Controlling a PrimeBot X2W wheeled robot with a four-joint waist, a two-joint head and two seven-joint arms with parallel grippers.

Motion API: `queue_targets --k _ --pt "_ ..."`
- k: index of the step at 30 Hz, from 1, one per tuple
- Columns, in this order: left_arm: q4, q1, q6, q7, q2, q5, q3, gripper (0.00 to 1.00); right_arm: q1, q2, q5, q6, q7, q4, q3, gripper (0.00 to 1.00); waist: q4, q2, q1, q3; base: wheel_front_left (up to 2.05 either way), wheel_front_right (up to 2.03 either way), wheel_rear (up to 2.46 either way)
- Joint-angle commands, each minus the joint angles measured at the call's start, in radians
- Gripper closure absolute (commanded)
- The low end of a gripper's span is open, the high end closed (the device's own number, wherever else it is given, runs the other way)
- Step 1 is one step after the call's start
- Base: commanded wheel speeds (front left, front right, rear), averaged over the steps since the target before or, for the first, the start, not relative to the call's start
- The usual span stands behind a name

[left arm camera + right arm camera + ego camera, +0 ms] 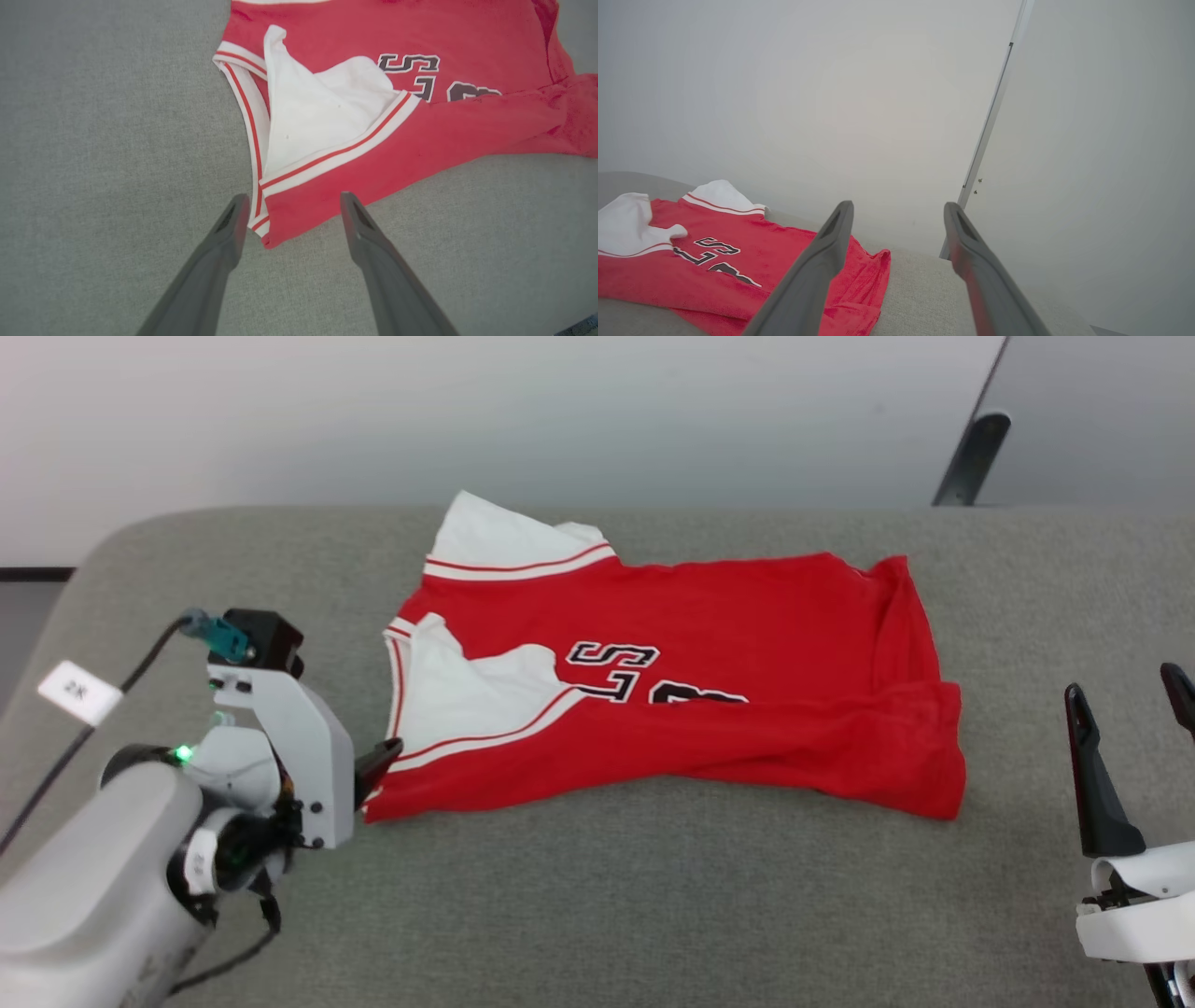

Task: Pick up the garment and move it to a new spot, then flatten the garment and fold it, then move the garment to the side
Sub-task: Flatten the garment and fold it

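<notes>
The garment (709,709) is a red jersey with white sleeves and striped trim, lying partly folded on the grey cushioned surface (653,905). Its near edge is turned up over the lower half of the black lettering, and one white sleeve (317,112) lies across the chest. My left gripper (373,770) is at the garment's near left corner. In the left wrist view this gripper (293,198) is open, its fingers straddling that striped corner of the garment (420,140). My right gripper (1125,686) stands open, well right of the garment. Its wrist view shows the right gripper (899,205) empty beside the garment (658,280).
A pale wall rises behind the cushioned surface, with a dark post (971,457) at the back right and a door frame (994,116). A cable with a white tag (79,693) runs along my left arm. Bare grey cushion lies in front of the garment and to its right.
</notes>
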Motion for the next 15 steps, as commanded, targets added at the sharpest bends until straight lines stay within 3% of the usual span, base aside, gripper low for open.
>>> queue_targets --k 1,8,15 --pt "0.018 -0.02 0.002 0.022 -0.004 -0.01 -0.002 0.0 0.0 0.005 -0.002 -0.001 0.002 -0.01 -0.008 0.0 -0.028 0.0 0.0 0.031 0.0 0.0 0.0" --pt "0.181 -0.089 -0.027 0.132 -0.037 -0.053 -0.018 0.0 -0.018 0.016 0.01 -0.001 0.031 -0.035 -0.016 0.0 -0.07 0.0 0.0 0.095 0.0 0.0 0.0" --pt "0.328 -0.13 -0.026 0.208 -0.075 -0.078 -0.033 0.0 -0.033 0.029 0.023 -0.001 0.046 -0.044 -0.034 0.0 -0.094 0.0 0.0 0.138 0.0 0.0 0.0"
